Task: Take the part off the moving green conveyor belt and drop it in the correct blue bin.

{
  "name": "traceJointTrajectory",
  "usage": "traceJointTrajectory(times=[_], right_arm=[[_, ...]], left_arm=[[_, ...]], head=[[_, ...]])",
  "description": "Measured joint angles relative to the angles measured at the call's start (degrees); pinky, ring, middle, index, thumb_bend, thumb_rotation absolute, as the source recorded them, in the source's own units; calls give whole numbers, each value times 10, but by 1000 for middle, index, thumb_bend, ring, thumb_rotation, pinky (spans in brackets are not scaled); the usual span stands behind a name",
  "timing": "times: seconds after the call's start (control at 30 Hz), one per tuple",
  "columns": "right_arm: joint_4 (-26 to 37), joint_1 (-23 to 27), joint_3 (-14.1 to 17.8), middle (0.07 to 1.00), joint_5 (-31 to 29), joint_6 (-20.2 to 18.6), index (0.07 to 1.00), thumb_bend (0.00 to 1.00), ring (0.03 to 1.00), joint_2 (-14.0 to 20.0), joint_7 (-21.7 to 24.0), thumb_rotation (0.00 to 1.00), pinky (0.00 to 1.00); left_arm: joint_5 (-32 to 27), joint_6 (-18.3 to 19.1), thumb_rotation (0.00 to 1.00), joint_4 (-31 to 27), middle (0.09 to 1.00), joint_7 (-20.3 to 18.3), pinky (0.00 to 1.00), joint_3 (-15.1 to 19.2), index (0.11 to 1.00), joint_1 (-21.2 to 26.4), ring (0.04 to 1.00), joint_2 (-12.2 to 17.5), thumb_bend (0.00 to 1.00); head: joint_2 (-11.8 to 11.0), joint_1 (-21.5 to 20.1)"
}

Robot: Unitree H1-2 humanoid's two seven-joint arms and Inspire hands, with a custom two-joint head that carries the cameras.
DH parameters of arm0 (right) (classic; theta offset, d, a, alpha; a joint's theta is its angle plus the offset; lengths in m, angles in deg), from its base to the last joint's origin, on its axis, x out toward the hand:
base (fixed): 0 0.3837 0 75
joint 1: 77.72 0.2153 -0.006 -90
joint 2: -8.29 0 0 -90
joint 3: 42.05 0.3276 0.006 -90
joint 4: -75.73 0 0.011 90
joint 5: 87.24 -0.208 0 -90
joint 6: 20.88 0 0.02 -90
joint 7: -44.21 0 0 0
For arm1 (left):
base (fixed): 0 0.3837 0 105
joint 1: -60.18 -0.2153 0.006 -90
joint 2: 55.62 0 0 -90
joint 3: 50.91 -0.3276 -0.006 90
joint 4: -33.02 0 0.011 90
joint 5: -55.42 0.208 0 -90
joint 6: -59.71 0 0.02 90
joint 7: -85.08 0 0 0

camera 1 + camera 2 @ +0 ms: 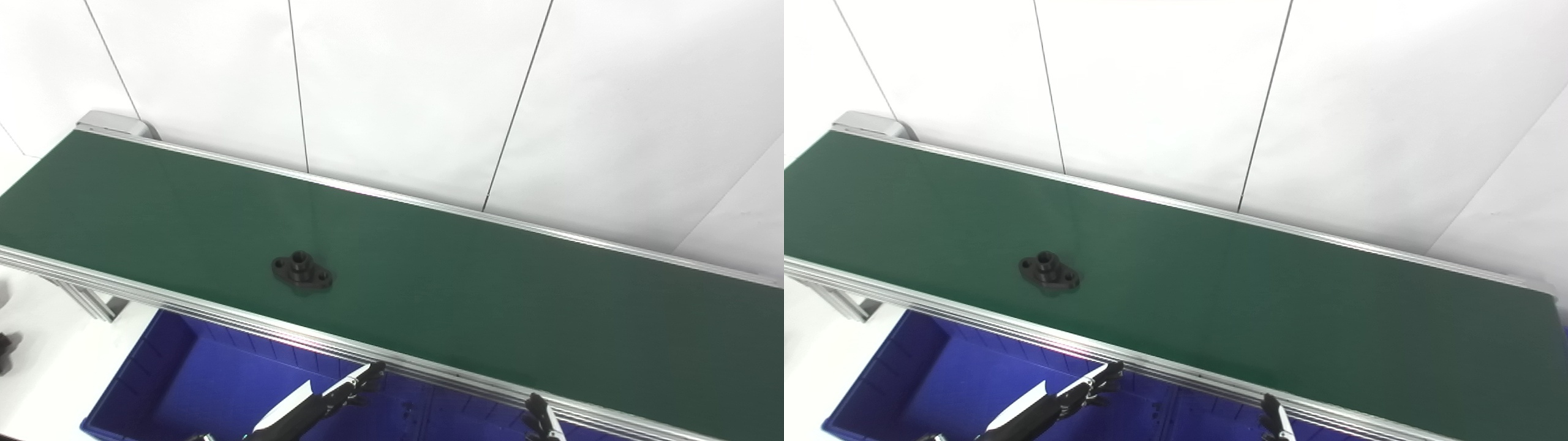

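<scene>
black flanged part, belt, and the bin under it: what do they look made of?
Black part: looks like metal with a matte black coating, or moulded plastic; its dull, even surface leaves that open. Green conveyor belt: smooth, faintly sheened rubber or PVC-type sheet between silver rails that look like extruded aluminium. Blue bin: moulded plastic, judging by its ribbed wall and uniform saturated colour.

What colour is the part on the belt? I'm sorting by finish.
Black, matte-looking part against the green conveyor belt; clearest in the left eye view.
</scene>
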Motion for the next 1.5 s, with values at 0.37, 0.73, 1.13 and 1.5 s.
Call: traceJointTrajectory(times=[0.37,0.73,1.13,1.5], right_arm=[[117,50,19,933,10,-26,958,904,905,-7,9,492,868],[140,168,34,853,65,-131,896,853,825,-13,67,436,772],[119,267,25,840,79,-220,886,866,802,-16,123,449,741],[97,367,-14,811,145,-301,851,856,774,-16,174,436,708]], left_arm=[[1,0,618,1,989,0,918,-4,1000,12,960,-6,808],[21,0,617,2,973,0,888,-11,990,17,935,-5,795],[0,0,635,-13,995,0,913,-5,1000,-4,959,0,793],[-15,0,635,-21,992,-7,907,-3,998,-18,957,3,811]], head=[[12,3],[19,-4],[23,-5],[20,-24]])
